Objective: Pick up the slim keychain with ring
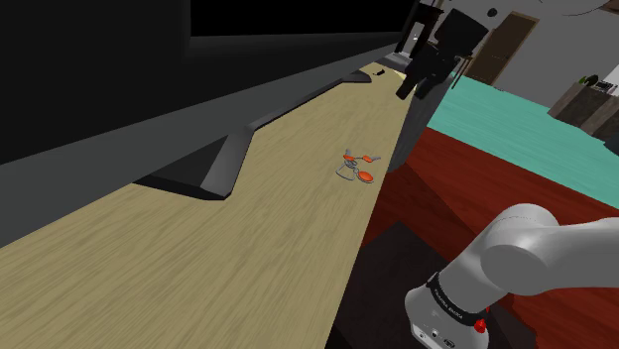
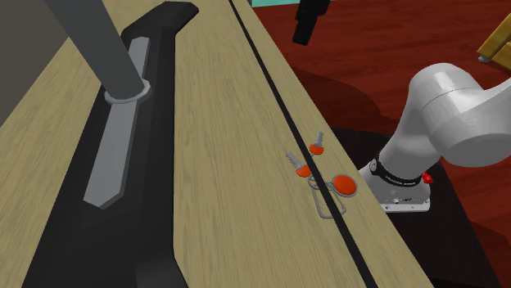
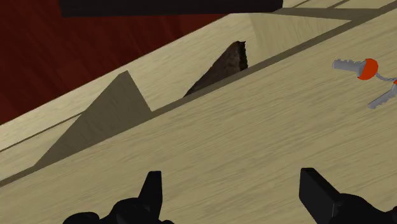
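Observation:
The keychain (image 1: 356, 167) is a bunch of grey keys with orange heads on a thin ring, lying flat on the light wooden counter (image 1: 198, 268) close to its edge. In the second exterior view the keychain (image 2: 323, 176) lies beside a dark seam near the counter's right edge. My black gripper (image 1: 414, 81) hangs high above the counter, well beyond the keys and off to their side. In the wrist view the fingers (image 3: 318, 191) stand wide apart with nothing between them, and the keys (image 3: 369, 76) lie far off to one side.
A black stand base (image 2: 123, 147) with a grey plate and post stands on the counter. A big dark screen stands over the counter. Past the counter edge are red floor (image 2: 344, 74) and a teal surface (image 1: 526, 129). My stand (image 1: 417, 288) is below.

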{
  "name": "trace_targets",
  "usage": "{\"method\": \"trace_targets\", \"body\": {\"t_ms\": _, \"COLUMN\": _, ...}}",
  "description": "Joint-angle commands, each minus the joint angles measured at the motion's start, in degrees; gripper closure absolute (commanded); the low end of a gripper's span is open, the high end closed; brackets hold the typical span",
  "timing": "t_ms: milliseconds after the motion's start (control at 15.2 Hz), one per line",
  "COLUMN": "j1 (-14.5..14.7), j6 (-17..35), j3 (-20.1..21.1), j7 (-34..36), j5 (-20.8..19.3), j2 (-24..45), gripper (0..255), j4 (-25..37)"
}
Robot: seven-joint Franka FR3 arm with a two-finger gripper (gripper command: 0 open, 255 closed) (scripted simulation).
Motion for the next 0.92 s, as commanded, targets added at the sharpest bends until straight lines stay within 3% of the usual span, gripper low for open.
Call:
{"method": "trace_targets", "body": {"t_ms": 0, "j1": 0.0, "j6": 0.0, "j3": 0.0, "j7": 0.0, "j5": 0.0, "j2": 0.0, "gripper": 0, "j4": 0.0}}
{"method": "trace_targets", "body": {"t_ms": 858, "j1": 6.9, "j6": -4.5, "j3": 15.5, "j7": 11.6, "j5": 8.1, "j2": 2.4, "gripper": 0, "j4": 0.0}}
